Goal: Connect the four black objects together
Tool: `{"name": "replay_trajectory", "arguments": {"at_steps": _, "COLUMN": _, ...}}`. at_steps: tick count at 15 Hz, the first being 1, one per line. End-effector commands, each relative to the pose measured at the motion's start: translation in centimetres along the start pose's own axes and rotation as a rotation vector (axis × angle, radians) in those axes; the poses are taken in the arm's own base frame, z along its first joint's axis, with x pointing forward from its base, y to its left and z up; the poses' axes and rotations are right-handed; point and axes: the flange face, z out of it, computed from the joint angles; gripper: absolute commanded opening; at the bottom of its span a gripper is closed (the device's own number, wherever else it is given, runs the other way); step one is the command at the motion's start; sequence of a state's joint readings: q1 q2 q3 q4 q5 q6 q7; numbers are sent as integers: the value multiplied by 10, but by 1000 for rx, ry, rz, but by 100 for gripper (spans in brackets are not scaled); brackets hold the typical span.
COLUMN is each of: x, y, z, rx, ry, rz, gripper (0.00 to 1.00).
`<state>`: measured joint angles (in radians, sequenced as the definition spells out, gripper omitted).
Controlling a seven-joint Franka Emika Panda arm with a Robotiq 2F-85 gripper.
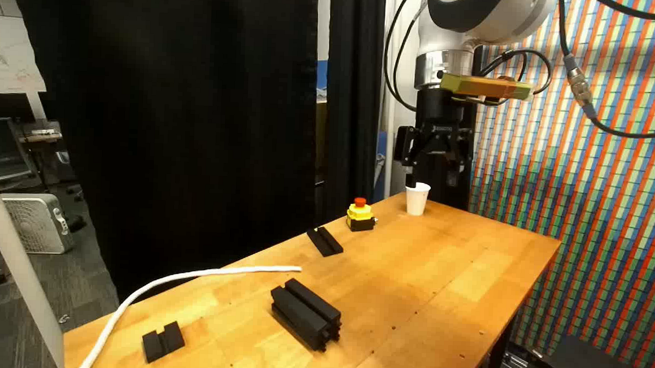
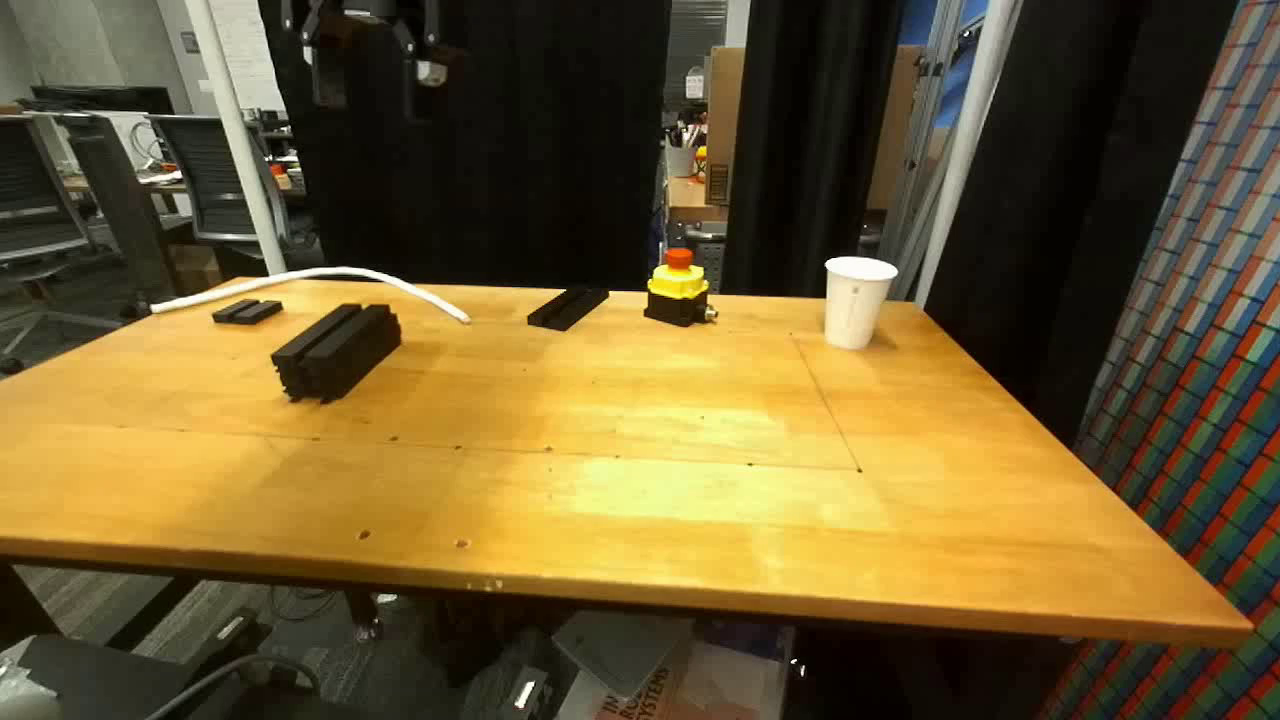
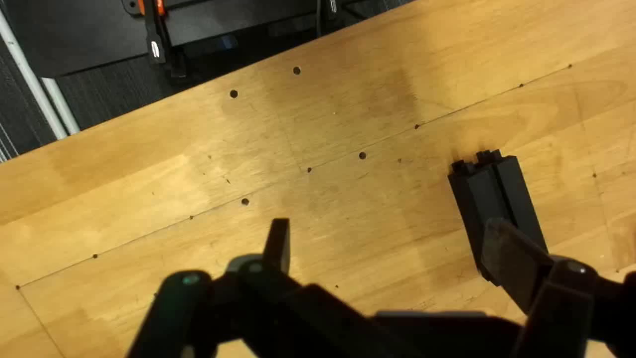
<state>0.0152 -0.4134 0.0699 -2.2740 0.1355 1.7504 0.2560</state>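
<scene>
The black objects [image 1: 296, 307] appear as narrow matte bars packed against one another in one thick block, with a groove along its top and small lugs at an end. How many bars it holds I cannot tell. The same black block [image 2: 345, 350] rests on the wooden table in both exterior views. High above the table, my gripper [image 2: 375, 90] stands open with nothing between its fingers. In the wrist view the jaws of the gripper [image 3: 389, 231] are wide apart, and the right finger [image 3: 512, 253] covers part of the block [image 3: 484, 191], without visible contact.
A flat grooved black piece [image 1: 320, 242] and a smaller flat black piece [image 1: 174, 336] lie near the curtain-side edge. Close by are a yellow and red stop button [image 2: 679, 285], a white paper cup [image 2: 858, 305] and a white cord [image 1: 204, 272]. The table edge [image 3: 208, 84] crosses the wrist view.
</scene>
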Motion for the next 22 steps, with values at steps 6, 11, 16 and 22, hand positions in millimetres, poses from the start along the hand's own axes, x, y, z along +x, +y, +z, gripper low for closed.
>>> {"name": "replay_trajectory", "arguments": {"at_steps": 6, "x": 0, "y": -1, "z": -8, "rx": 4, "ry": 14, "rz": -2, "gripper": 100}}
{"name": "replay_trajectory", "arguments": {"at_steps": 11, "x": 14, "y": -33, "z": 25, "rx": -37, "ry": -41, "rz": -65, "gripper": 100}}
{"name": "replay_trajectory", "arguments": {"at_steps": 16, "x": 33, "y": -91, "z": 62, "rx": -65, "ry": -111, "rz": -177, "gripper": 100}}
{"name": "replay_trajectory", "arguments": {"at_steps": 22, "x": 43, "y": -149, "z": 96, "rx": -110, "ry": -127, "rz": -364, "gripper": 100}}
